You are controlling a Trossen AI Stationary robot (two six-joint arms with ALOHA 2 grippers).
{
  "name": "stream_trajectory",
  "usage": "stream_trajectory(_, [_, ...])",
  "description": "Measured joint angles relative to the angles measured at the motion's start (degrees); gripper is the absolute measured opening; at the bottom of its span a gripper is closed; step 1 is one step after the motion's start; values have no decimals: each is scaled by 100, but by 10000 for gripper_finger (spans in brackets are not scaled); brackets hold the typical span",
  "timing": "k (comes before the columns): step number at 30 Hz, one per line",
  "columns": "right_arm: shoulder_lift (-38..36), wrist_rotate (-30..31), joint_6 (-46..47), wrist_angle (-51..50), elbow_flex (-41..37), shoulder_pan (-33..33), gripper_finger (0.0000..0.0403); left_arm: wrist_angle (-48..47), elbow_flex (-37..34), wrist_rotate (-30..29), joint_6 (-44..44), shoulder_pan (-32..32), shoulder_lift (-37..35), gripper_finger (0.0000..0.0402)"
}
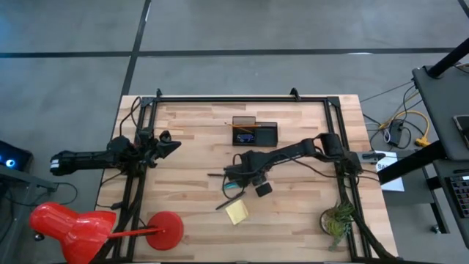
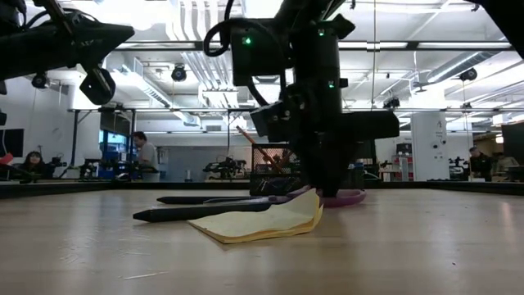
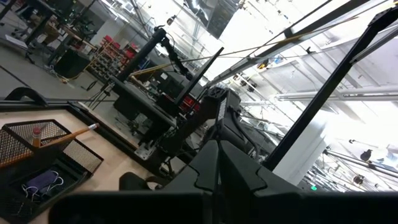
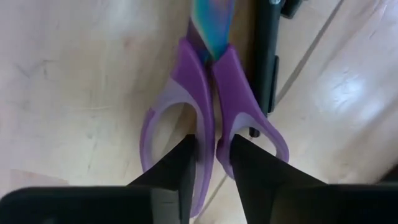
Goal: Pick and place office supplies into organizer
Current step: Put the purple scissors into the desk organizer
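The purple-handled scissors (image 4: 211, 81) lie flat on the wooden table, their blades beside a black pen (image 4: 264, 56). My right gripper (image 4: 212, 146) stands over them near the table's middle (image 1: 240, 176), shut on the handles. The yellow sticky-note pad (image 1: 237, 213) lies toward the near edge, with a curled corner (image 2: 307, 209). Two black pens (image 2: 205, 211) rest on the table beside it. The black mesh organizer (image 1: 255, 132) stands at the far middle with an orange pencil (image 3: 68, 134) in it. My left gripper (image 1: 172, 144) waits shut, raised over the table's left side. My right gripper comes down on the scissors from above, one finger (image 4: 180, 168) in each handle loop. It pinches the two inner bars of the handles (image 4: 208, 140) together between the fingers. The scissors lie flat on the table.
A green plant (image 1: 337, 220) stands at the near right corner. A red lamp stands at the near left, its head past the table's edge. Bare wood lies between the left gripper and the organizer.
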Motion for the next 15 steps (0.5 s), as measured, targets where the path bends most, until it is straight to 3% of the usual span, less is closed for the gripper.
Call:
stream_trajectory(9, [0,-413,321,-59,-13,-149,55,-1,0,1,0,0,0,0])
stream_trajectory(15, [-26,-1490,1032,-150,109,-161,56,0,0,-1,2,0,0,0])
